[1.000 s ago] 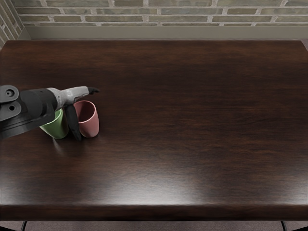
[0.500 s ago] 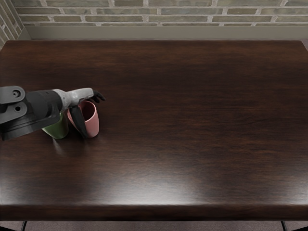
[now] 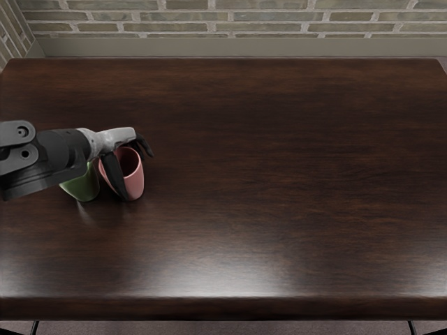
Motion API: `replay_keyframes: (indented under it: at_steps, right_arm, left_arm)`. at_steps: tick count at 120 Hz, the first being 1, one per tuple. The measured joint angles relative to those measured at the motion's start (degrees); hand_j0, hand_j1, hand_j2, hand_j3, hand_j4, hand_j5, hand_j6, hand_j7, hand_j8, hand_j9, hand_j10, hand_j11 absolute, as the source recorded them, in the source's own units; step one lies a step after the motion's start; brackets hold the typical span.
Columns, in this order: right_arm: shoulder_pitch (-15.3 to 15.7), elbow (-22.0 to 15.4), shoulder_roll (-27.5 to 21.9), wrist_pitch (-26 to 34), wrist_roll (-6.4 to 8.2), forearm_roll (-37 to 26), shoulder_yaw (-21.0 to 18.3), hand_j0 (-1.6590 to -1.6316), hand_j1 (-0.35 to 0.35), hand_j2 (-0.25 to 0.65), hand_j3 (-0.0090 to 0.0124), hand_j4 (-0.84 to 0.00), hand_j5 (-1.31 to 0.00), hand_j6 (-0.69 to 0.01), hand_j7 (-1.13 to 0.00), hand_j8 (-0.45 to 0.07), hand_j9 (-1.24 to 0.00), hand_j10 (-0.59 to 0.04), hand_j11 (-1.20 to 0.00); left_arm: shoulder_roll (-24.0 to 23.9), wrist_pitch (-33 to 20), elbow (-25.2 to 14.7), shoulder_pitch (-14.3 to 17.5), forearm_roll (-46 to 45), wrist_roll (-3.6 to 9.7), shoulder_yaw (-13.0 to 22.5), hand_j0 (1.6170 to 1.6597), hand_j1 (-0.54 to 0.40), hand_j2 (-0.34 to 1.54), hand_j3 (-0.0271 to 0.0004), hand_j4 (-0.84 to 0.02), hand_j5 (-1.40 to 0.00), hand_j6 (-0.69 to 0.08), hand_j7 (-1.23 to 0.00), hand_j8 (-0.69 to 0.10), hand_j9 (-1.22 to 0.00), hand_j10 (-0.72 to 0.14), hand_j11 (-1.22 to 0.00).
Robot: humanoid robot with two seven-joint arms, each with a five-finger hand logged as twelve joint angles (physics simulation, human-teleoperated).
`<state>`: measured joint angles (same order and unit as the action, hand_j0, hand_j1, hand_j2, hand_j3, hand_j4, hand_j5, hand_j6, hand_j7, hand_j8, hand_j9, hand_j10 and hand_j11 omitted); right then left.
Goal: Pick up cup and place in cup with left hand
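Head view shows us our left hand [image 3: 116, 139] narrowed around the pink cup [image 3: 137, 184], a dark thumb [image 3: 114, 177] crossing the cup's left side while the other dark fingers [image 3: 144, 145] bend down by its far right rim. We hold it from above, the pale back of the hand over the rim's far left part. The pink cup is mouth up, at the left part of the table [image 3: 279, 181]; we cannot tell whether its base touches the wood. Just to its left, the green cup [image 3: 84, 188] shows only its lower part, the rest hidden behind our dark left arm [image 3: 52, 157], which comes in from the left edge. Beyond the table's far edge we see a brick wall [image 3: 244, 17].
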<state>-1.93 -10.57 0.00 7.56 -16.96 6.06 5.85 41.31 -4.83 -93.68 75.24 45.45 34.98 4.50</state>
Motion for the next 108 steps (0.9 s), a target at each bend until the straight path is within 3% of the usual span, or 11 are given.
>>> replay_keyframes:
  at_steps: [7, 25, 50, 82, 108]
  right_arm:
    - [0.0, 0.0, 0.0, 0.0, 0.00, 0.0, 0.0, -1.6581, -0.314, -0.006, 0.0000, -0.030, -0.04, -0.030, -0.04, -0.030, -0.04, -0.029, -0.04]
    - [0.0, 0.0, 0.0, 0.0, 0.00, 0.0, 0.0, -1.6581, -0.314, -0.006, 0.0000, -0.030, -0.04, -0.030, -0.04, -0.030, -0.04, -0.029, -0.04]
    - [0.0, 0.0, 0.0, 0.0, 0.00, 0.0, 0.0, -1.6581, -0.314, -0.006, 0.0000, -0.030, -0.04, -0.030, -0.04, -0.030, -0.04, -0.029, -0.04]
    - [0.0, 0.0, 0.0, 0.0, 0.00, 0.0, 0.0, -1.6581, -0.314, -0.006, 0.0000, -0.030, -0.04, -0.030, -0.04, -0.029, -0.04, -0.029, -0.04]
    - [0.0, 0.0, 0.0, 0.0, 0.00, 0.0, 0.0, -1.6581, -0.314, -0.006, 0.0000, -0.030, -0.04, -0.030, -0.04, -0.029, -0.04, -0.029, -0.04]
  left_arm:
    - [0.0, 0.1, 0.0, 0.1, -0.8, 0.00, 0.0, 1.6511, 0.129, 0.01, 0.0000, -0.453, -0.57, -0.453, -0.57, -0.410, -0.59, -0.428, -0.59]
    - [0.1, 0.3, 0.0, 0.4, -2.2, 0.00, 0.0, 1.6502, 0.091, 0.01, 0.0000, -0.489, -0.68, -0.490, -0.68, -0.333, -0.68, -0.359, -0.68]
    - [0.1, 1.0, 0.0, 1.0, -3.8, 0.00, 0.1, 1.6489, 0.012, 0.06, 0.0000, -0.516, -0.88, -0.353, -0.84, -0.218, -0.82, -0.259, -0.82]
    - [0.0, 1.9, 0.2, 2.7, -5.2, 0.03, 0.1, 1.6462, -0.019, 0.06, 0.0000, -0.575, -1.00, -0.293, -0.96, -0.141, -0.92, -0.181, -0.92]
    - [-1.0, 4.5, 2.5, 6.9, -6.6, 0.04, 0.1, 1.6446, -0.025, 0.03, 0.0000, -0.593, -1.05, -0.272, -0.98, -0.115, -0.97, -0.156, -0.96]
